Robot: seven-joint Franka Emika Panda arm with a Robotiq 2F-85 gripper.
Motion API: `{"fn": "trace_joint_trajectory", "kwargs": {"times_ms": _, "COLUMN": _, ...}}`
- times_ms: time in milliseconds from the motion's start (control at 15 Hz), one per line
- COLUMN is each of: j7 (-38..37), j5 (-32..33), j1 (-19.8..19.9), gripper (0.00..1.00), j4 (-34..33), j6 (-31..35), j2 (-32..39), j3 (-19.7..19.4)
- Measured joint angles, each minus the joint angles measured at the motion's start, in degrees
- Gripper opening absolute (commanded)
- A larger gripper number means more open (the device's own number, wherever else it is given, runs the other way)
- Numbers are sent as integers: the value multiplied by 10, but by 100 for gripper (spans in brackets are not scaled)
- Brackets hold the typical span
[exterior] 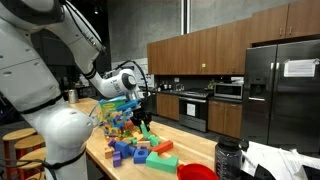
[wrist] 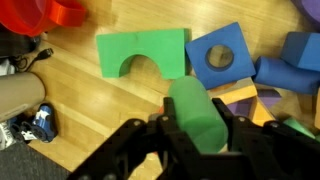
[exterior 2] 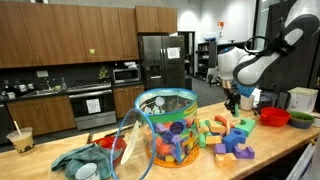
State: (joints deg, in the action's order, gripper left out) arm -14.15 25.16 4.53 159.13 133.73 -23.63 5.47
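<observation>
Clamping a green cylinder block, the gripper hangs over the wooden counter. Just beyond lie a green arch block and a blue holed block, edges close together. Bare wood lies open toward the red bowl.

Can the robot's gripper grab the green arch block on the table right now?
Probably not yet. The gripper is shut on a green cylinder block, so its jaws are full. The green arch-shaped block lies uncovered on the wooden table close by, so otherwise the way looks free.
</observation>
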Motion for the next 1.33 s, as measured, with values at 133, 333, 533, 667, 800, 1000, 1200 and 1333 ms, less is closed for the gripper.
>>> {"fn": "trace_joint_trajectory", "kwargs": {"times_ms": 133, "j7": -40, "j5": 7, "j1": 11, "gripper": 16, "j4": 0, "j6": 13, "j2": 0, "j3": 7}}
{"fn": "trace_joint_trajectory", "kwargs": {"times_ms": 333, "j7": -87, "j5": 8, "j1": 22, "gripper": 16, "j4": 0, "j6": 21, "j2": 5, "j3": 17}}
{"fn": "trace_joint_trajectory", "kwargs": {"times_ms": 533, "j7": -104, "j5": 5, "j1": 25, "gripper": 16, "j4": 0, "j6": 22, "j2": 11, "j3": 18}}
{"fn": "trace_joint_trajectory", "kwargs": {"times_ms": 667, "j7": -107, "j5": 5, "j1": 27, "gripper": 16, "j4": 0, "j6": 21, "j2": 17, "j3": 17}}
{"fn": "trace_joint_trajectory", "kwargs": {"times_ms": 800, "j7": -112, "j5": -1, "j1": 28, "gripper": 16, "j4": 1, "j6": 21, "j2": 24, "j3": 16}}
{"fn": "trace_joint_trajectory", "kwargs": {"times_ms": 1000, "j7": -112, "j5": -35, "j1": 28, "gripper": 16, "j4": 2, "j6": 21, "j2": 39, "j3": 14}}
{"fn": "trace_joint_trajectory", "kwargs": {"times_ms": 1200, "j7": -106, "j5": -87, "j1": 20, "gripper": 16, "j4": 2, "j6": 22, "j2": 58, "j3": 9}}
{"fn": "trace_joint_trajectory", "kwargs": {"times_ms": 1333, "j7": -103, "j5": -109, "j1": 15, "gripper": 16, "j4": 2, "j6": 23, "j2": 69, "j3": 8}}
